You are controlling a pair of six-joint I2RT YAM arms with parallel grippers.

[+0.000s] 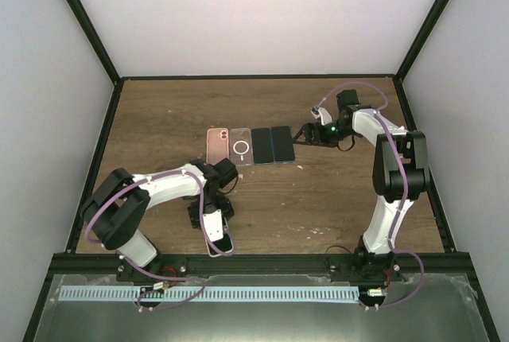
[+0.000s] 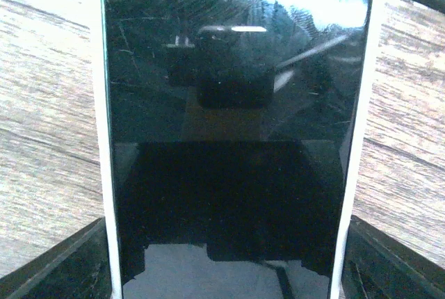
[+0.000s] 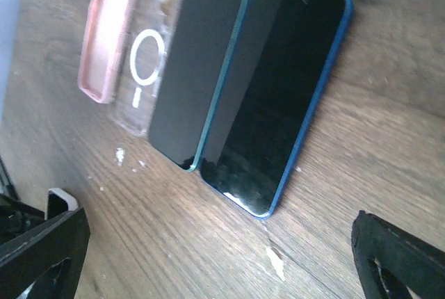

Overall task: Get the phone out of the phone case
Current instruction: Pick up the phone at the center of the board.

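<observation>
A phone with a black screen and a white rim, seemingly its case (image 2: 229, 139), fills the left wrist view. It lies near the table's front edge (image 1: 219, 243). My left gripper (image 1: 213, 227) is over it, and its dark fingers (image 2: 55, 264) press against both long white edges. My right gripper (image 1: 302, 135) is open and empty, low over the table, just right of a row of items; in the right wrist view it (image 3: 222, 257) faces that row, with a fingertip (image 3: 42, 250) at each lower corner.
The row at mid-table holds a pink case (image 1: 216, 145), a clear case with a white ring (image 1: 242, 147), a teal-edged phone (image 1: 262, 145) and a blue-edged phone (image 1: 281, 144). All show in the right wrist view, with the blue-edged phone (image 3: 278, 97) nearest.
</observation>
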